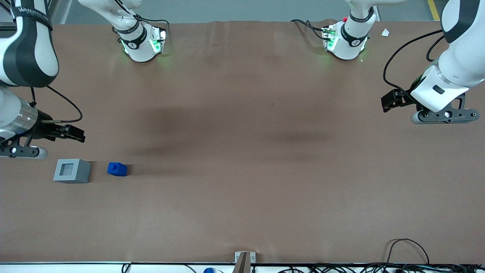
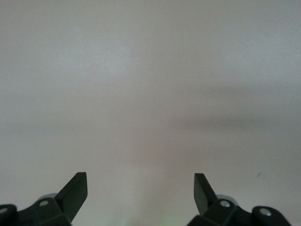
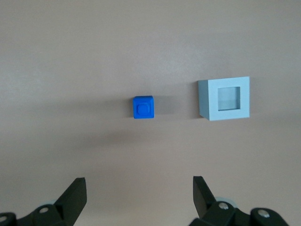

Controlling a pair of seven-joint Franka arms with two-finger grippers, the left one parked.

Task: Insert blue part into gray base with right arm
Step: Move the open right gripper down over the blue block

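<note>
The blue part (image 1: 117, 169) (image 3: 143, 107) lies on the brown table with its stub face turned up toward the wrist camera. Beside it, toward the working arm's end of the table, stands the gray base (image 1: 72, 171) (image 3: 227, 99), its square recess facing up. A gap of about one base width separates the two. My right gripper (image 1: 77, 134) (image 3: 139, 188) hangs open above the table, farther from the front camera than both objects, with nothing between its fingers.
The brown table (image 1: 242, 151) stretches toward the parked arm's end. Two arm bases (image 1: 142, 41) (image 1: 346, 40) stand at the table's back edge. Cables (image 1: 407, 250) lie along the front edge.
</note>
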